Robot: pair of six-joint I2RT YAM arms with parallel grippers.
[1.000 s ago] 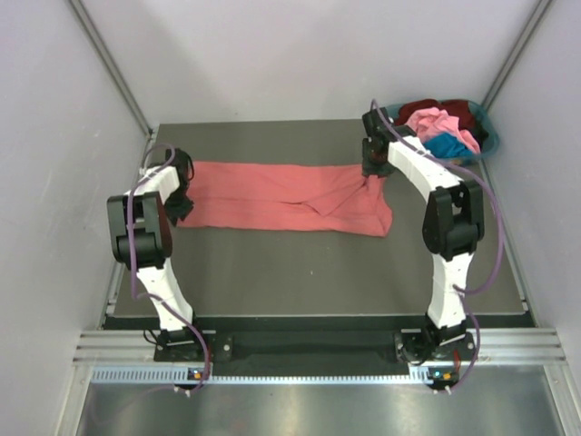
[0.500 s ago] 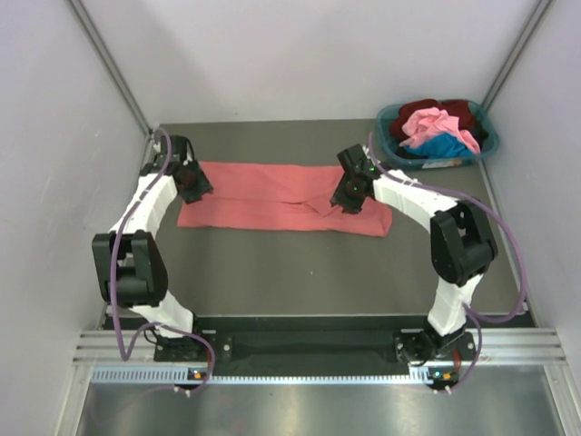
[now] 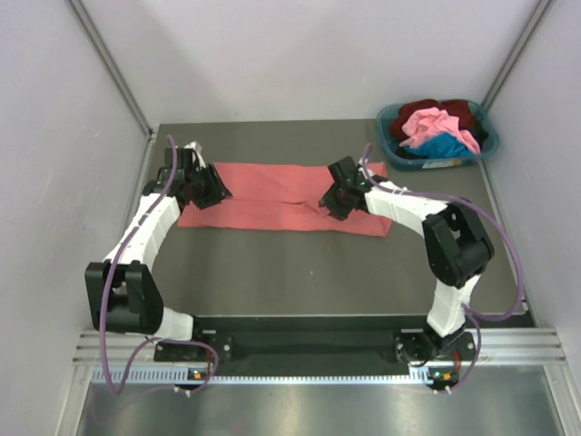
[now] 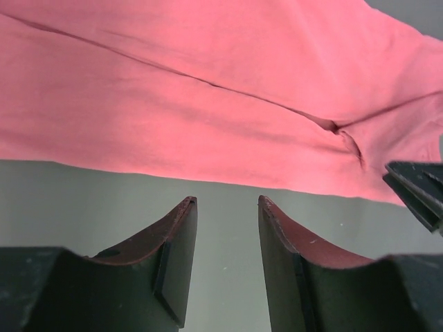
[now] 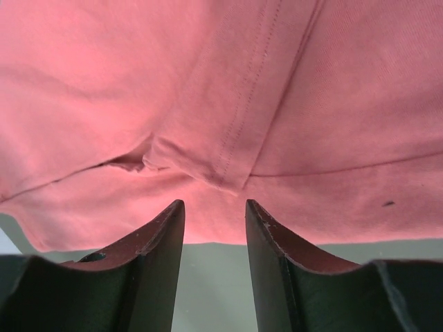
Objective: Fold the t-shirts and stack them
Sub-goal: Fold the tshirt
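A salmon-red t-shirt (image 3: 272, 195) lies flat on the table as a long folded strip running left to right. My left gripper (image 3: 221, 192) hovers over its left end, open and empty. In the left wrist view the left gripper (image 4: 226, 207) has bare table between its fingers, with the shirt (image 4: 208, 104) just ahead. My right gripper (image 3: 329, 202) sits over the right part of the strip, also open. Its tips (image 5: 214, 207) reach the shirt's near edge, by a stitched sleeve hem (image 5: 242, 124). Pink (image 3: 434, 121), maroon (image 3: 458, 111) and blue (image 3: 445, 145) t-shirts lie heaped in the basket.
The teal plastic basket (image 3: 442, 164) stands at the table's back right corner. Grey walls close in the table on the left, back and right. The right gripper's black tip (image 4: 415, 194) shows at the right edge of the left wrist view.
Both arms have swung inward from the shirt's two ends: the left gripper to the right, the right gripper to the left and nearer. The shirt's right end now lies flat.
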